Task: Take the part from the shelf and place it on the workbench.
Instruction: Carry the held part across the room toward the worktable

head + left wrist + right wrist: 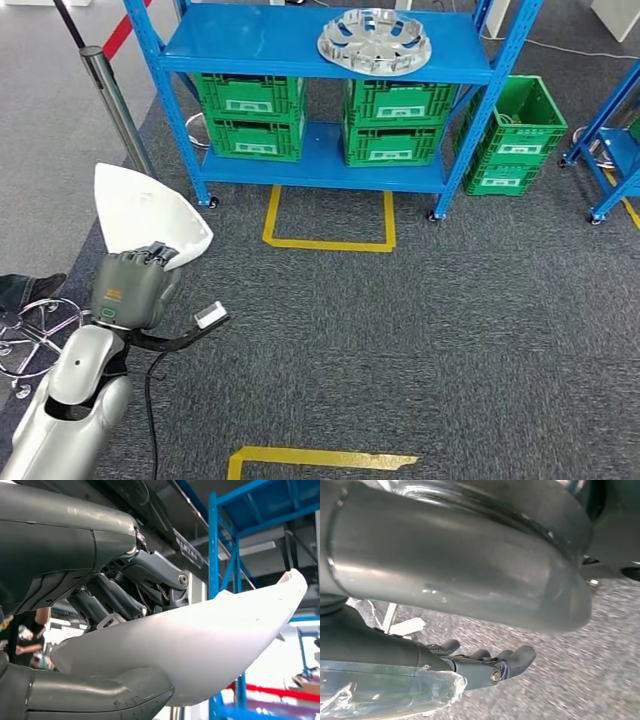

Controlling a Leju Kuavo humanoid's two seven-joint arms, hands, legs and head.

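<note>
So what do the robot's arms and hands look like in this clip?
The left arm has a smooth silver shell with dark grey joints, and a black cable runs beside the wrist. The left hand is matte grey with a small orange-and-green marking on its back; the wrist view shows dark, linked fingers with metal pins. The right hand is dark grey as well.
</note>
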